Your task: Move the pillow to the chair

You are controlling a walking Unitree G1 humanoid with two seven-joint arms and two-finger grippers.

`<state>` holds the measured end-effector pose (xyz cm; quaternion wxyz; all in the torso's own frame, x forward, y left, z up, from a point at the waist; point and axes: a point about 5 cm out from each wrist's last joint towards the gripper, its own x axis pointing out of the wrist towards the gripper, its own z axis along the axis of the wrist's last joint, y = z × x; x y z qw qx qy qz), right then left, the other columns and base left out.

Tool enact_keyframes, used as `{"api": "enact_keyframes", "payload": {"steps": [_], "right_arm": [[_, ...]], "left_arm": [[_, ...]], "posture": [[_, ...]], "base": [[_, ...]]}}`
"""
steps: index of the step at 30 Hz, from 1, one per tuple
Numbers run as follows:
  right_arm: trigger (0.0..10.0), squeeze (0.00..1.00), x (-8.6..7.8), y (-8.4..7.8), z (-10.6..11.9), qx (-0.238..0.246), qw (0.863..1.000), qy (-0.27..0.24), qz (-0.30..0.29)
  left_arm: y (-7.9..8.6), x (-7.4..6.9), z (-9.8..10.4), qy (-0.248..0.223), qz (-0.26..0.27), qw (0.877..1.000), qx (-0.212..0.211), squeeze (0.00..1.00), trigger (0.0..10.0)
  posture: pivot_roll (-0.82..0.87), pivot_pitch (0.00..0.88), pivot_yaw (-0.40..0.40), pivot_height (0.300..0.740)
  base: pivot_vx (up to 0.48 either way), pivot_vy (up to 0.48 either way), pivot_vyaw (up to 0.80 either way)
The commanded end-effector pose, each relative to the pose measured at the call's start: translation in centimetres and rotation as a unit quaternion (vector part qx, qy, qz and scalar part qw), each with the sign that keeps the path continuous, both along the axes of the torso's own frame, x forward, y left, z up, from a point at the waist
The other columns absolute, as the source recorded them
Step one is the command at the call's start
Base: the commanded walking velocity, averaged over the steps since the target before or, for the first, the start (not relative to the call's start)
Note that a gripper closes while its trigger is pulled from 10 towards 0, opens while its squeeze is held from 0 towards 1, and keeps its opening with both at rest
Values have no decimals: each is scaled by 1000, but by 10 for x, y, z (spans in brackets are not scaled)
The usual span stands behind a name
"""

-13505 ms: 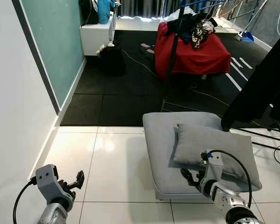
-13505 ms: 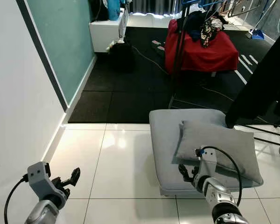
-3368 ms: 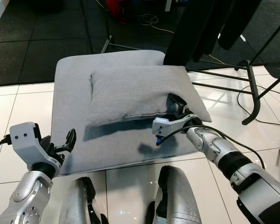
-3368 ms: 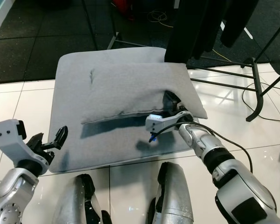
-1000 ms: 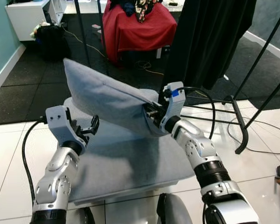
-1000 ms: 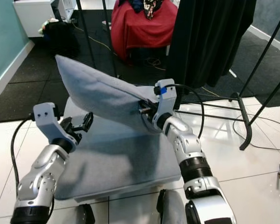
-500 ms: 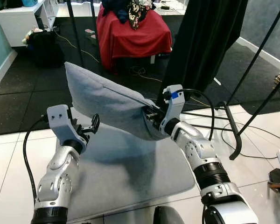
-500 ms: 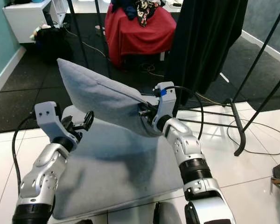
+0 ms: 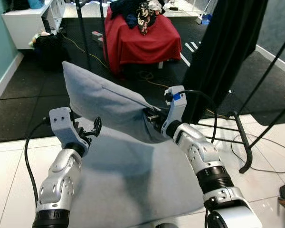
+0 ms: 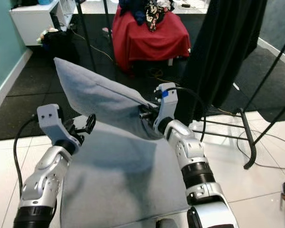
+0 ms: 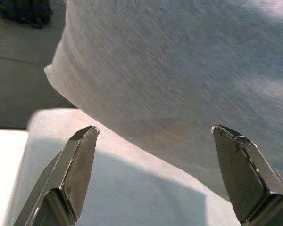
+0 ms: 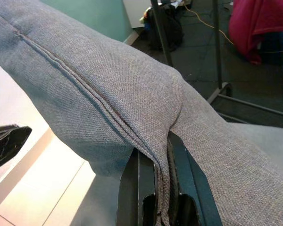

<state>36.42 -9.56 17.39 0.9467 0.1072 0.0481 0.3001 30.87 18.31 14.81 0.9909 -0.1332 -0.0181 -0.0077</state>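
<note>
From my head cameras, the grey pillow (image 9: 107, 107) is up in the air above the big grey padded seat (image 9: 133, 185), and my right gripper (image 9: 154, 118) has it pinched by its seamed edge, so it sticks out tilted with its far corner highest. My left gripper (image 9: 91, 130) hovers just beside the pillow's lower edge, over the near-left part of the seat, and I see no contact with the pillow there. Past the seat there's a chair draped in red cloth (image 9: 142, 38) with clothes piled on top, well apart from the pillow, and a black garment (image 9: 223, 52) hangs on a rack (image 9: 256, 118) off to the seat's right side. Left wrist cam: my two fingers (image 11: 73, 172) are spread wide with nothing between them, the pillow's underside (image 11: 179, 75) is right ahead and the seat (image 11: 127, 188) sits below it. Right wrist cam: my fingers (image 12: 141, 188) are clamped tight on the pillow's seam (image 12: 108, 117), fabric bunched up where they squeeze it, and the red chair cloth (image 12: 264, 23) is in the far corner beyond the pillow.
</note>
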Motion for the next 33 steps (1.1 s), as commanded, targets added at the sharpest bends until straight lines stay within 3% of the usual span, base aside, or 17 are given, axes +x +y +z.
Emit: {"api": "enact_keyframes", "payload": {"steps": [1, 16, 33], "right_arm": [[0, 0, -1, 1, 19, 23, 999, -41, 11], [0, 0, -3, 3, 17, 19, 999, -38, 22], [0, 0, -6, 3, 16, 19, 999, -34, 24]], "left_arm": [[3, -3, -8, 22, 6, 1000, 13, 0, 10000], [5, -8, -9, 16, 12, 1000, 11, 0, 10000], [7, -10, -11, 17, 12, 1000, 21, 0, 10000]], "posture": [[-108, 0, -39, 665], [-106, 0, -43, 705], [-109, 0, -41, 740]], "base": [[-480, 0, 0], [-464, 0, 0], [0, 0, 0]]}}
